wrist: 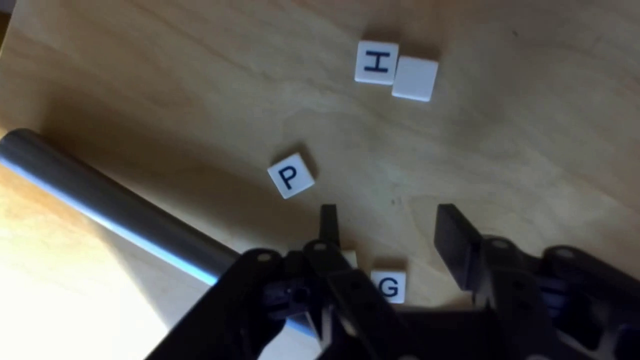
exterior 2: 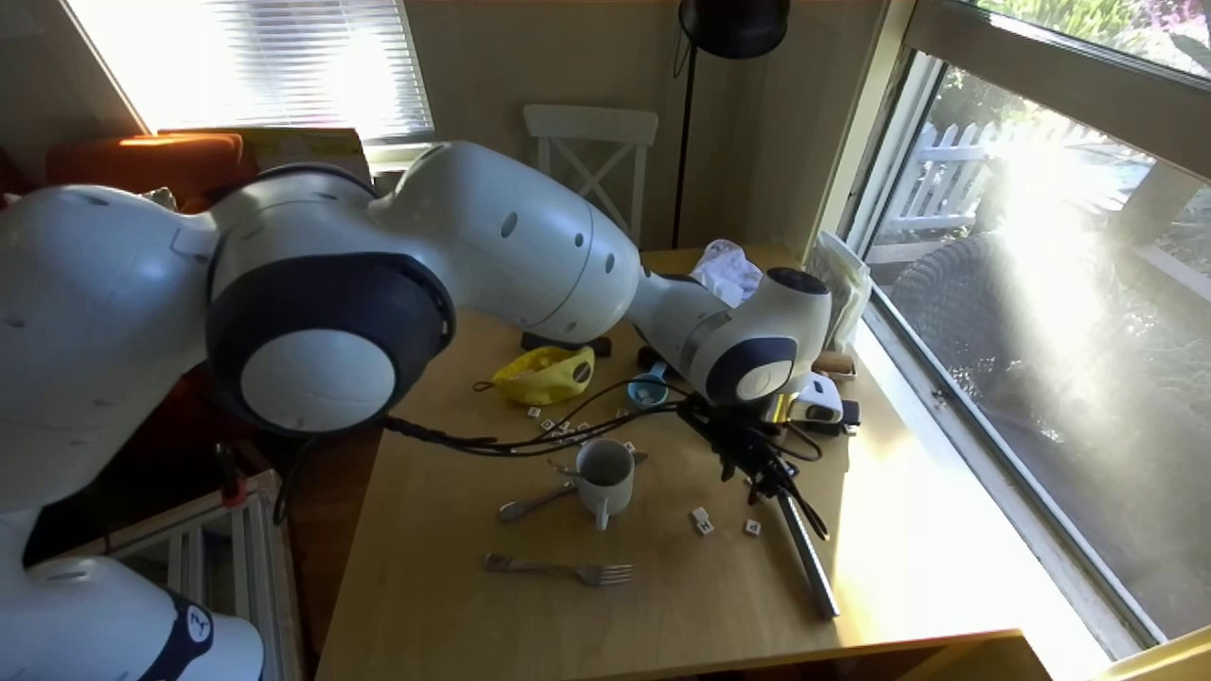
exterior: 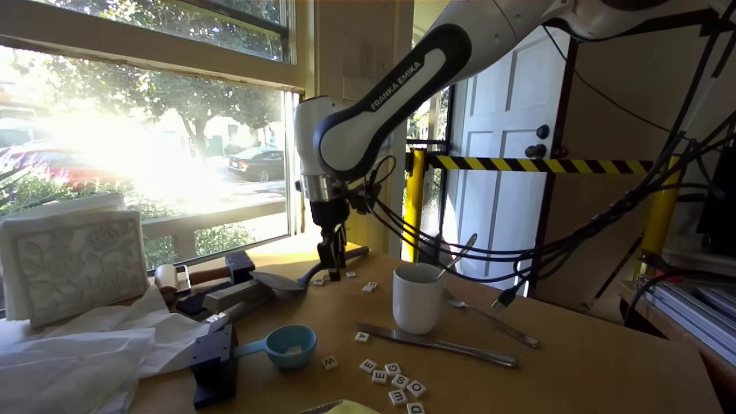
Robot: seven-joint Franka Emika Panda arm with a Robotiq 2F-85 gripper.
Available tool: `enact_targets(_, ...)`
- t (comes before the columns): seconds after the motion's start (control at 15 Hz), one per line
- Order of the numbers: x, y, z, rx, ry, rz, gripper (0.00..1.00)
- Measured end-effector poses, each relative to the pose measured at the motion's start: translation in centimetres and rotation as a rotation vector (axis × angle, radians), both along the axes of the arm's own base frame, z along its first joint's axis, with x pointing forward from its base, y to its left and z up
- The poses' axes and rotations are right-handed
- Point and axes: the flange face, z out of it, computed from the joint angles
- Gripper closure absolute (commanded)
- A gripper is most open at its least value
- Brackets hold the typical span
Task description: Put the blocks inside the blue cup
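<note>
Near sunlit edge of worktop [exterior 2: 700,605], tool [wrist: 385,220] is part open, empty, close to blocks [wrist: 389,287]. Something white [exterior: 294,349] sits in blue cup [exterior: 291,361].

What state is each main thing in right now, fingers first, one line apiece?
Fingers: open, nothing visibly gripped.
Blue cup: upright, a pale piece inside, likely a tile.
Mug: upright, utensil handle sticking out.
Knife: lying flat on the table.
Fork: lying flat on the table.
P tile: on the table, letter up.
H tile: letter up, right beside a tile showing no letter.
G tile near the fingers: letter up.
</note>
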Motion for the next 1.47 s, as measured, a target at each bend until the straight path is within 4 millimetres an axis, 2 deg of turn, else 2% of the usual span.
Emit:
enact_targets(0.13, 0.2, -0.4, -0.2, 0.000, -0.006, -0.018, 0.65)
enact_targets(0.4, 0.9, -1.5, -0.4, -0.004, -0.022, -0.031, 0.65)
enact_targets(0.47, 1.1, -1.9, -0.5, -0.004, -0.026, -0.035, 0.55)
enact_targets(0.53, 1.2, -2.2, -0.7, -0.005, -0.031, -0.036, 0.56)
enact_targets(0.67, 1.6, -2.8, -1.1, -0.004, -0.038, -0.034, 0.50)
enact_targets(0.93, 2.3, -3.3, -1.3, 0.001, -0.054, -0.022, 0.59)
enact_targets(1.27, 3.0, -3.5, -1.3, 0.013, -0.069, 0.014, 0.64)
enact_targets(1.47, 3.1, -3.6, -1.3, 0.023, -0.071, 0.035, 0.58)
